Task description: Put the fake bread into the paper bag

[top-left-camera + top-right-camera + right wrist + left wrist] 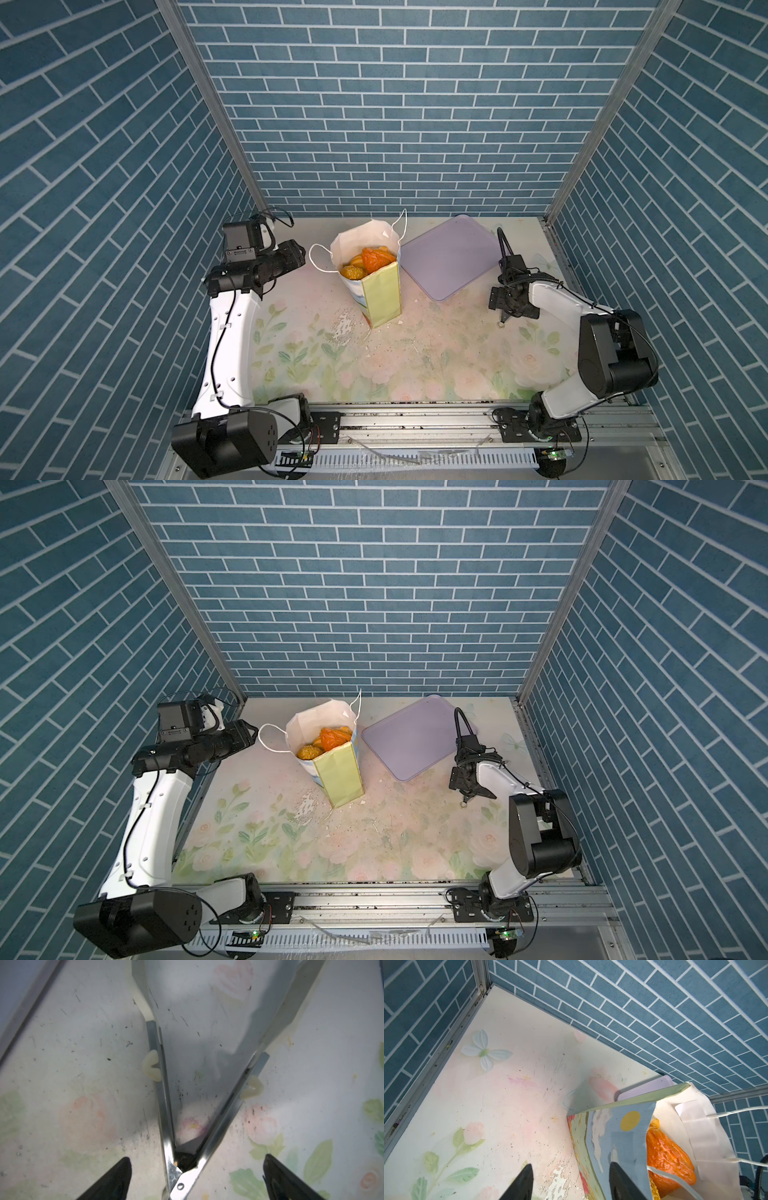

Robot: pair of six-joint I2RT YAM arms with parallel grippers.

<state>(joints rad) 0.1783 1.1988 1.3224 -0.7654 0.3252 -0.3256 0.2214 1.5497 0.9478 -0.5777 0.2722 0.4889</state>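
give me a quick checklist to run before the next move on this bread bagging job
1. Fake bread inside the paper bag, none seen on the table: ok.
2. Bag upright, mouth open: ok.
3. No bread on the lilac tray: ok.
4. Right gripper open, tongs spread between its jaws and gripping no bread: ok.
5. Left gripper open, holding nothing: ok.
6. Left gripper clear of the bag's cord handle: cannot tell, they sit very close.
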